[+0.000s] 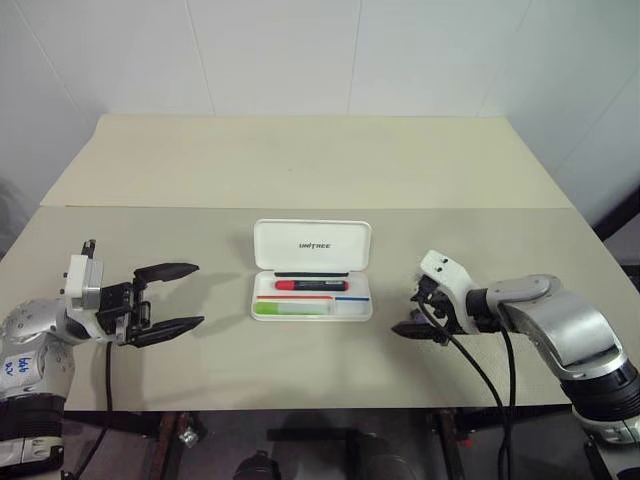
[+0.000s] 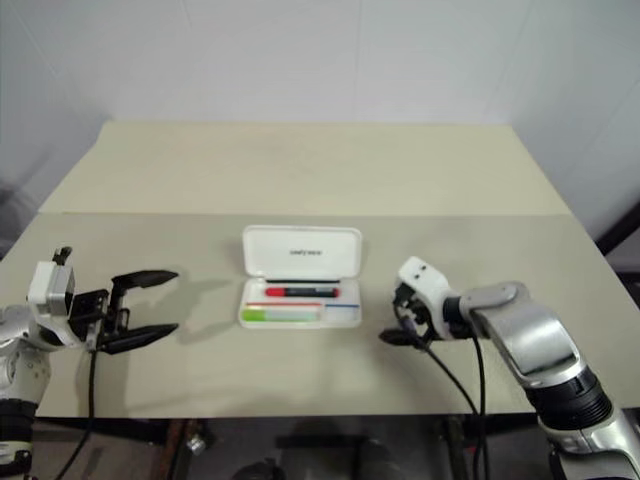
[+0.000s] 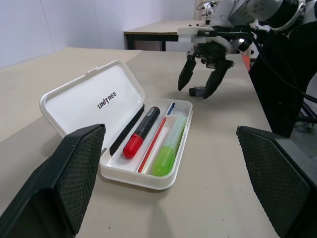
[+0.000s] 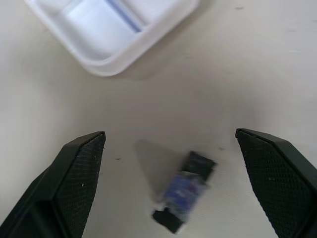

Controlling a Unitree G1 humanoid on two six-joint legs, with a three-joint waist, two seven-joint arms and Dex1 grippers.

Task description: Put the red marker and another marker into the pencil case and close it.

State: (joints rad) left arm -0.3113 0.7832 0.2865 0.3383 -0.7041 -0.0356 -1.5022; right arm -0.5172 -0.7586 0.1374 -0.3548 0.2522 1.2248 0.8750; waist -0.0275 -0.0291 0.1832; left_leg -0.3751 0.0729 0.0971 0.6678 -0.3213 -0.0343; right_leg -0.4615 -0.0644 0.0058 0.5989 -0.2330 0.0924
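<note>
Lying open mid-table, the pencil case (image 1: 312, 270) has its lid up; the red marker (image 1: 306, 285) sits in the rear compartment, the green marker (image 1: 290, 309) in the front one. Left gripper (image 1: 170, 297) hangs spread and empty, well left of it. Right gripper (image 3: 203, 79), spread and empty, hovers at right; its wrist view shows a small dark stub (image 4: 184, 191) on the table (image 1: 300, 170) between its fingers.

— How is the light where I'm working?

— Bright, even and soft from overhead; the table (image 1: 300, 180) shows no glare. My left gripper (image 1: 168, 297) throws a faint shadow beside it, and the pencil case (image 1: 312, 271) a thin one.

— Any blur?

— Close to my right wrist, a small dark stub (image 4: 183, 192) looks smeared, and my own fingers (image 3: 74, 173) loom large and crisp-edged.
</note>
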